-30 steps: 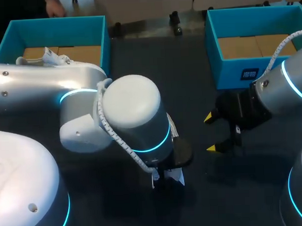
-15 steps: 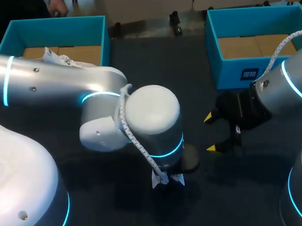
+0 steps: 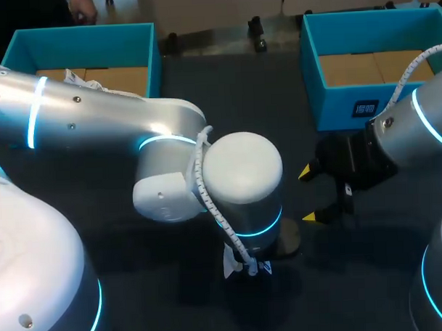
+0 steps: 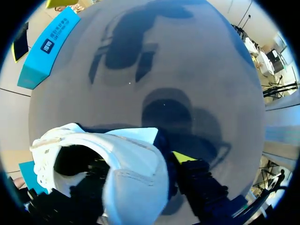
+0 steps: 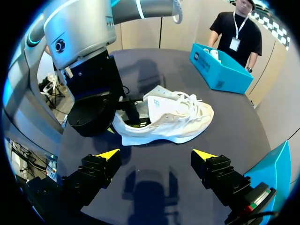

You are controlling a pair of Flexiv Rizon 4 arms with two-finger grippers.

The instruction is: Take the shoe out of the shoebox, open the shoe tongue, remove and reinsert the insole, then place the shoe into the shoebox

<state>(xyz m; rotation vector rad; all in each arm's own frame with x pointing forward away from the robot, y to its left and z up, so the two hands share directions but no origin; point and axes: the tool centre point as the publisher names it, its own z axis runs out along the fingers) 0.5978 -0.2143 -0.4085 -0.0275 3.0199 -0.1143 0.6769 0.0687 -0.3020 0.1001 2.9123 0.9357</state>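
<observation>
On the dark bench [image 5: 154,61] the left tool [image 4: 140,164] clamped the heel of the shoe [image 5: 173,117], probably to steady it; the right tool [image 5: 155,154] hung wide open nearby.

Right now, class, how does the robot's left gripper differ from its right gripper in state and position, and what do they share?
The left gripper is shut on the white shoe at its heel; the right gripper is open and empty. The left gripper has one finger inside the shoe, while the right gripper stands apart from the shoe, pointing towards it. Both have two dark fingers with yellow tips.
</observation>
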